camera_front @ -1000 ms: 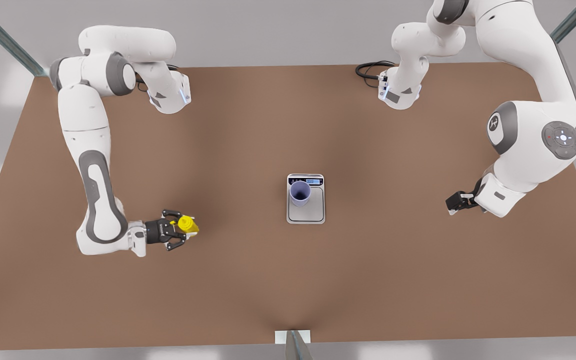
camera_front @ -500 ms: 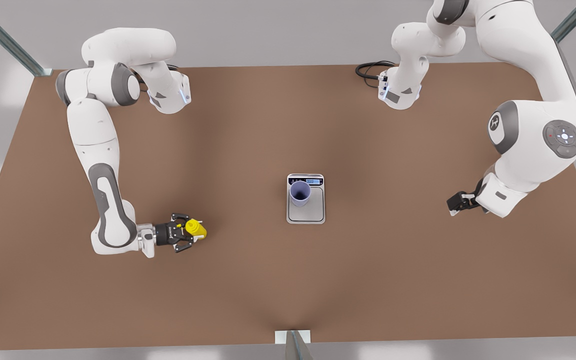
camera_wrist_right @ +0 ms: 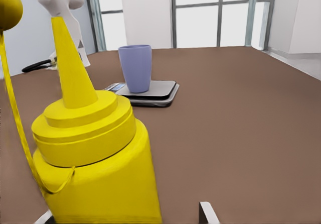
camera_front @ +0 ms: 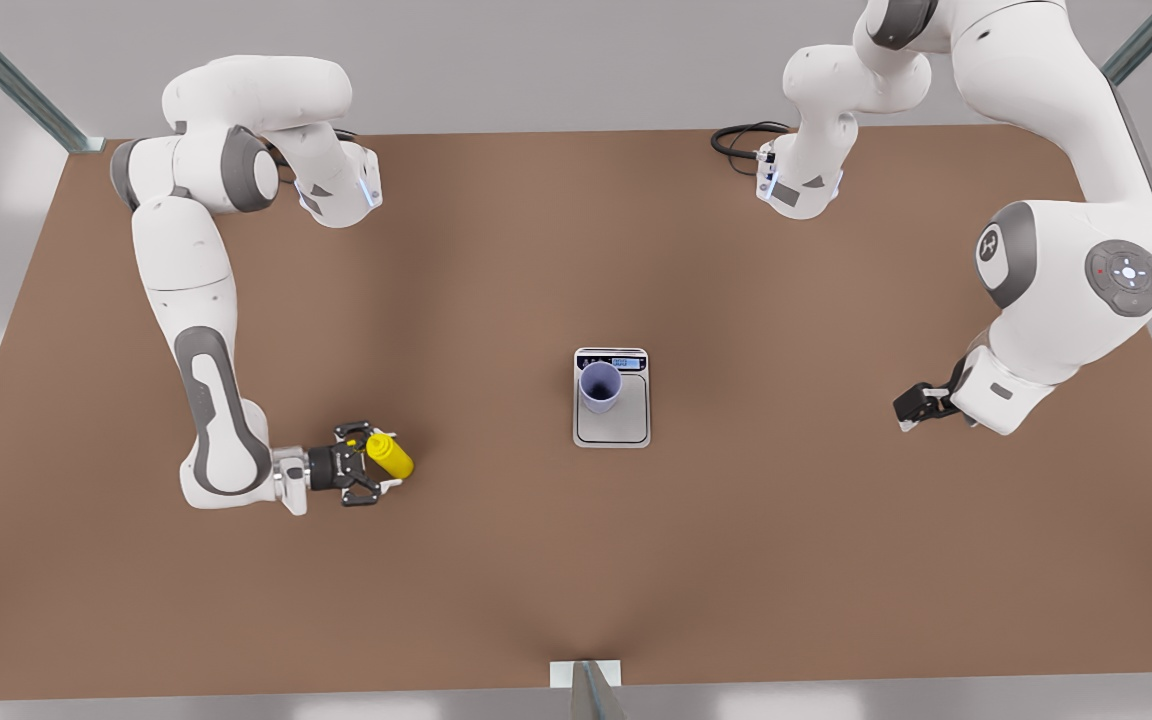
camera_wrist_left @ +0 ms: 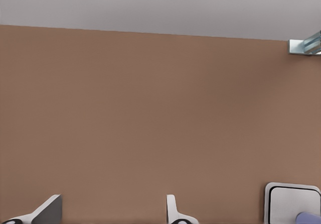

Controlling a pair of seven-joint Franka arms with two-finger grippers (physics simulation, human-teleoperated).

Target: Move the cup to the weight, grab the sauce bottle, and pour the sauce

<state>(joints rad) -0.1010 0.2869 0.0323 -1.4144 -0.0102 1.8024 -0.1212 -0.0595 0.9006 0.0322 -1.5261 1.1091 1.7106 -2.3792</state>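
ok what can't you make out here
- scale display reading: too small in the front view, mostly behind the cup in the right wrist view
- sauce bottle base: cut off by the right wrist view's edge
- cup in the left wrist view: nearly all cut off by the edge

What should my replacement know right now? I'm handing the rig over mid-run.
Right gripper: open, at the front view's left, its fingers either side of the upright bottle but not closed on it.
Left gripper: open, holding nothing, waiting at the front view's right.
Cup: upright on the scale, mid-table, near the display end.
Done: cup is on the scale.
Left: close on the bottle, lift it, carry it to the cup, pour.
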